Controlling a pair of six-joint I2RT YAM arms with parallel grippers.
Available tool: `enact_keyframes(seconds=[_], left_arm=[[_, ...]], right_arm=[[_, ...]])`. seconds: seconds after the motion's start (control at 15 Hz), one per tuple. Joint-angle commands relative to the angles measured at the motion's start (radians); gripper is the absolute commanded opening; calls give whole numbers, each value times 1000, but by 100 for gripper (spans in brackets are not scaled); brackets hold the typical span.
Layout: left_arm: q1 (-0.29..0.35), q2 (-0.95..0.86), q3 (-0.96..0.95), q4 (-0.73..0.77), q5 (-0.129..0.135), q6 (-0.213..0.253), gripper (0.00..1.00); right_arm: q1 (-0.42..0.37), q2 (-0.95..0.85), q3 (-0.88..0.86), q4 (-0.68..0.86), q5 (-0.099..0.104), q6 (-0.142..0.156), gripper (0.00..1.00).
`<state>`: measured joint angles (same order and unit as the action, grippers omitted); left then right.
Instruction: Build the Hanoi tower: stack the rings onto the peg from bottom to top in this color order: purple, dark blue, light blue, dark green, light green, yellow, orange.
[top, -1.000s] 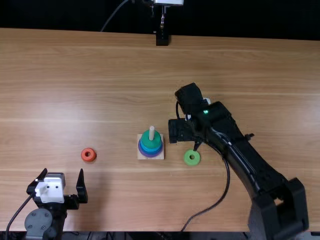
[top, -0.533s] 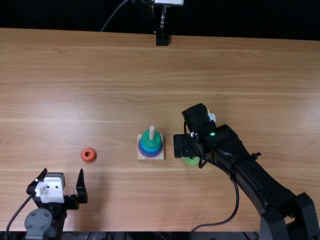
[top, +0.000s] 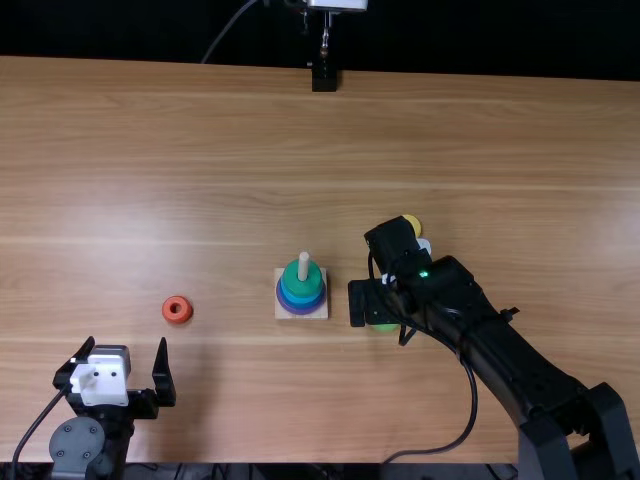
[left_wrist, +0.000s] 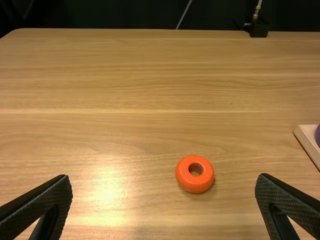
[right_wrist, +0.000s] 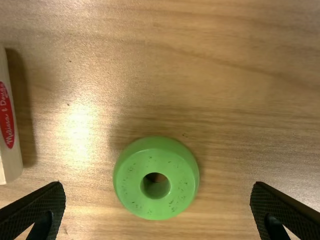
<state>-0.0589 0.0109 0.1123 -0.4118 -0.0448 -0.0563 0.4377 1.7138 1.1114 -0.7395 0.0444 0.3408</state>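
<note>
The peg (top: 303, 264) stands on a square base carrying purple, dark blue, light blue and dark green rings (top: 301, 281). Just right of it, my right gripper (top: 376, 303) hangs over the light green ring (top: 384, 327), partly covering it. In the right wrist view the light green ring (right_wrist: 156, 195) lies flat between the spread fingers of my right gripper (right_wrist: 158, 207), untouched. A yellow ring (top: 413, 225) peeks out behind the right arm. At the left, the orange ring (top: 177, 310) lies beyond my left gripper (top: 120, 372), which is open; the left wrist view shows the orange ring (left_wrist: 194, 174) ahead of my left gripper (left_wrist: 164, 205).
The wooden base (right_wrist: 9, 125) stands beside the light green ring in the right wrist view. A black mount (top: 324, 76) sits at the table's far edge. The right arm's cable loops over the table's near right part.
My right gripper has moved toward the table's near edge and slightly right, over the light green ring. The yellow ring has come into sight. The left arm has kept still.
</note>
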Motion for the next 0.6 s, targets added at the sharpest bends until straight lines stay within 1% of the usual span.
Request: enact_keyframes(seconds=[0.0, 0.53], left_arm=[[1, -11, -112, -80, 6, 3, 100], [-1, -11, -112, -80, 6, 3, 100]], right_arm=[[1, -14, -16, 2, -2, 7, 100], [3, 76, -5, 0, 2, 9, 100]])
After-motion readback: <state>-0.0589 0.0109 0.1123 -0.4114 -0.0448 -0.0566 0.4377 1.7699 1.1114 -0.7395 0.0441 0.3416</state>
